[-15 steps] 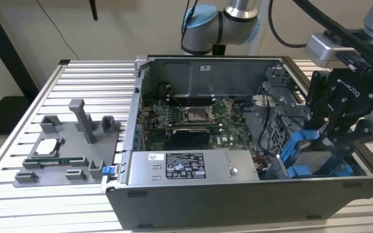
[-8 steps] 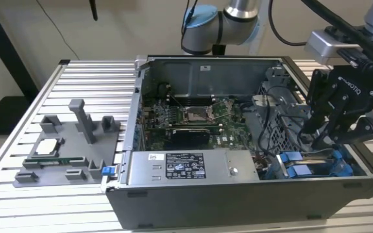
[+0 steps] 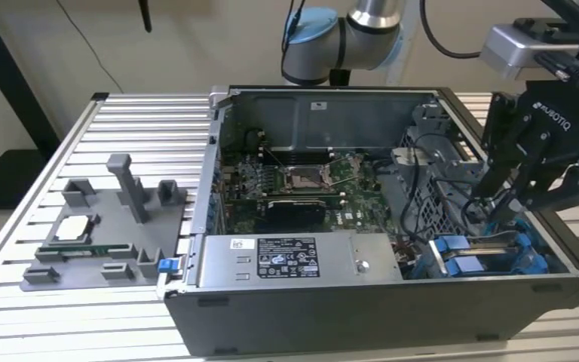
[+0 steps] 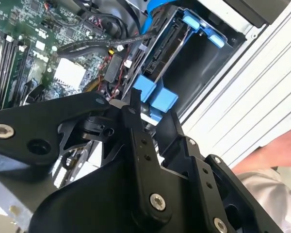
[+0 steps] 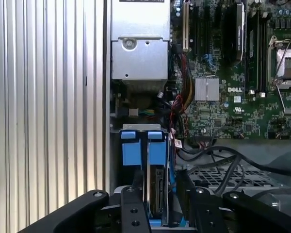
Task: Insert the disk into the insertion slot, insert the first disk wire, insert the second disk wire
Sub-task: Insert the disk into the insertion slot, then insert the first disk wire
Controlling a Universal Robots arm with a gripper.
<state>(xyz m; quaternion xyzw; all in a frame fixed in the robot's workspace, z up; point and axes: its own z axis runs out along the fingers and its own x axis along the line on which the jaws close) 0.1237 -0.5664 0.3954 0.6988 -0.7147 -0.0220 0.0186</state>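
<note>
Soft, even room light fills the exterior view, giving the ribbed surface a pale sheen, while the inside of the computer case lies dimmer, shaded by its own walls. In the second wrist view strong light bleaches the surface almost white and burns out the heatsink, whereas the insertion slot is deep in shadow and the black tool reads as a dark mass with small glints on its screws. In the first wrist view the light is flat and mild, with faint streaks of glare along the surface's ribs.
</note>
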